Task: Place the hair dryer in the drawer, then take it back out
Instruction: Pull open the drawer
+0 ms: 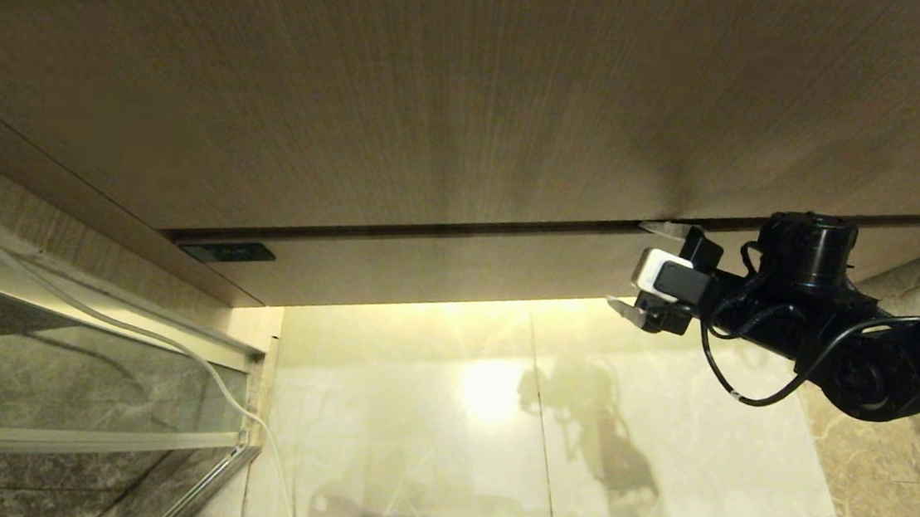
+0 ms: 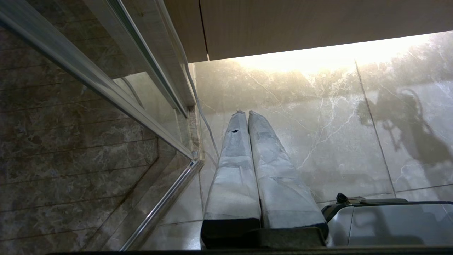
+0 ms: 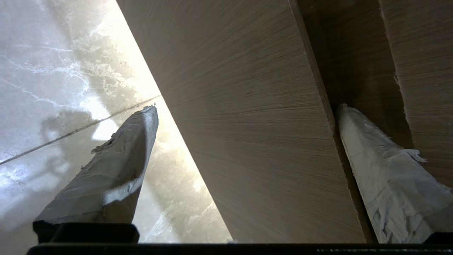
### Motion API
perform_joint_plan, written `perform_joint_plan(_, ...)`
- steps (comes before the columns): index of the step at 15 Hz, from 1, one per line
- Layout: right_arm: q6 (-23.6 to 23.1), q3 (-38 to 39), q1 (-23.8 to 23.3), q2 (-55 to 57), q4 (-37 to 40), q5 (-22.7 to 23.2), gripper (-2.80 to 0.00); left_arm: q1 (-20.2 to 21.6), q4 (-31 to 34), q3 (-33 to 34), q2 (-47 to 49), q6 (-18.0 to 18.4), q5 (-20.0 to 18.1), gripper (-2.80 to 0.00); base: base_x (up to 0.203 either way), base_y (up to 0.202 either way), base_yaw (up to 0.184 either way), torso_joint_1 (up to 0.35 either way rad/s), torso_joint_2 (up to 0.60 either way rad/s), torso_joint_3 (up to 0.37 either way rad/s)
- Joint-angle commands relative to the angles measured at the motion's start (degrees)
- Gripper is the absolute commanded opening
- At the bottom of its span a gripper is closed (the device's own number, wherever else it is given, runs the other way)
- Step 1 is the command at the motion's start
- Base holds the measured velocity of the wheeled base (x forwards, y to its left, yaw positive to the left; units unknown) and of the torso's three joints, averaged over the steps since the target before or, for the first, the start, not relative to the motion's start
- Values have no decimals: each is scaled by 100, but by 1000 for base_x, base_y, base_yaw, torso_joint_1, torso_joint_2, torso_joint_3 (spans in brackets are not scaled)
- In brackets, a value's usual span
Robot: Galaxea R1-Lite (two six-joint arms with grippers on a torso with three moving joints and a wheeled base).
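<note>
The right gripper point(image 1: 641, 268) is at the low front of the drawer point(image 1: 459, 271), right of its middle, with its 2 fingers point(image 3: 113, 170) spread wide; one finger is in the gap above the front panel and the other is below its lower edge, over the marble floor point(image 1: 660, 443). The drawer is closed, with its small dark label point(image 1: 227, 251) at the left. The left gripper point(image 2: 245, 114) hangs over the floor beside the glass door point(image 2: 106, 92), its fingers pressed together with nothing between them, and the hair dryer is in no view.

Low head view and wrist views, all sharing the drawer point(image 1: 459, 267) front.
</note>
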Motion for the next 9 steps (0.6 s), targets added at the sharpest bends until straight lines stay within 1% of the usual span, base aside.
perform_joint_plan(1, -27, -5, -82, -33, 289, -9, 0, -6, -1, 0, 0, 1, 1, -280, 0, 0, 0, 0, 0, 0)
perform_joint_plan(3, -44, 7, -157, -82, 485, -12, 0, 2, -1, 0, 0, 1, 1, -280, 0, 0, 0, 0, 0, 0)
perform_joint_plan(9, -36, 12, -171, -82, 580, -86, 0, 2, -1, 0, 0, 1, 1, -280, 0, 0, 0, 0, 0, 0)
